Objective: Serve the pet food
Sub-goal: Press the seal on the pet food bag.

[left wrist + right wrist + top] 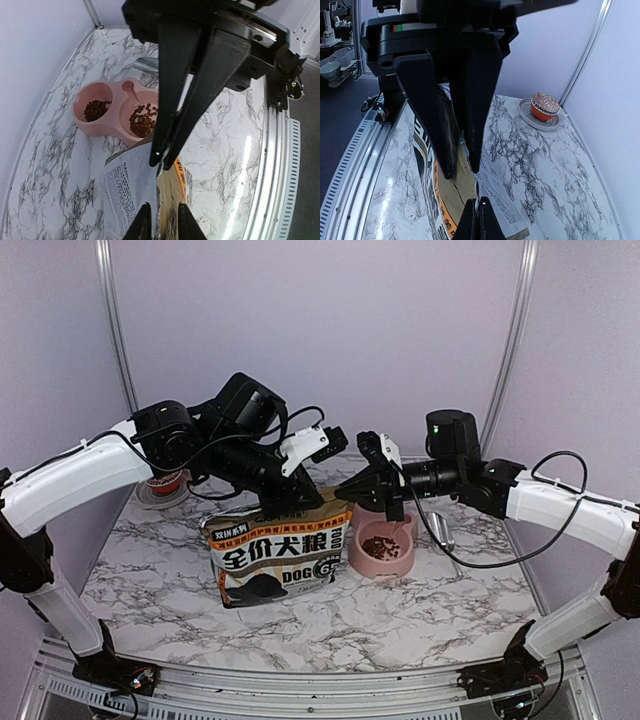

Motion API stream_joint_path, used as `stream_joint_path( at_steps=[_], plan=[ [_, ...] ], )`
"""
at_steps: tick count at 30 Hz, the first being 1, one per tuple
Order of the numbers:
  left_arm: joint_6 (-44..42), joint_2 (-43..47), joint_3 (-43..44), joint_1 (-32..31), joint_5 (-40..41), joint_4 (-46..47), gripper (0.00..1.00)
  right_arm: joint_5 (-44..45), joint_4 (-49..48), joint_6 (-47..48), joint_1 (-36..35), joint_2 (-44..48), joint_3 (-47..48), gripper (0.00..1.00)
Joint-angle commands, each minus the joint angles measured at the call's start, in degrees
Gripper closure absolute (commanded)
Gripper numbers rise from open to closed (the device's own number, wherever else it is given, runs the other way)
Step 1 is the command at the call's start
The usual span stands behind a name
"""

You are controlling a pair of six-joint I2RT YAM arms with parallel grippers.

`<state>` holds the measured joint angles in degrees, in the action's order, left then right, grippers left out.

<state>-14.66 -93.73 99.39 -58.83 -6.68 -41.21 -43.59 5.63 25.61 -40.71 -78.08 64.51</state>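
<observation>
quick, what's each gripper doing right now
left gripper: jaws narrow, either side of the top edge of the pet food bag; cannot tell if it grips
right gripper: shut on that same top edge

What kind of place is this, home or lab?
Likely a lab robot cell, not a home: plain panel walls on metal posts, marble-print tabletop, staged dog food bag and pink bowl.

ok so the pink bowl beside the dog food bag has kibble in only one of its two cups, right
Not quite: both cups of the pink bowl hold kibble, not only one. The left wrist view shows it. The bowl does sit beside the dog food bag.
</observation>
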Motion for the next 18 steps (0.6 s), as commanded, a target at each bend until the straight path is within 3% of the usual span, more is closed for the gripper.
stream_joint_path(
  at_steps=[1, 6, 12, 15, 18],
  plan=[
    [-1.09, -1.08, 0.1, -1.18, 9.36, -1.7, 1.0, -3.65, -2.8, -1.66, 1.54, 2.55, 2.56, 1.0],
    [-1.84, -0.36, -0.59, -1.29, 15.51, -1.69, 1.0, -4.57, -3.39, -1.32, 2.54, 3.91, 1.15, 1.0],
    [-3.49, 1.98, -0.3, -1.33, 14.77, -1.73, 1.0, -6.72, -3.98, -0.8, 3.22, 4.48, 0.17, 0.98],
    [-4.05, 2.37, -0.47, -1.36, 12.17, -1.68, 1.0, -7.12, -3.59, -0.88, 3.11, 2.83, 1.21, 0.61],
    [-4.07, 2.1, -0.56, -1.29, 10.78, -1.32, 1.0, -4.32, -3.21, 0.04, 2.04, 1.26, 2.03, 0.48]
  ],
)
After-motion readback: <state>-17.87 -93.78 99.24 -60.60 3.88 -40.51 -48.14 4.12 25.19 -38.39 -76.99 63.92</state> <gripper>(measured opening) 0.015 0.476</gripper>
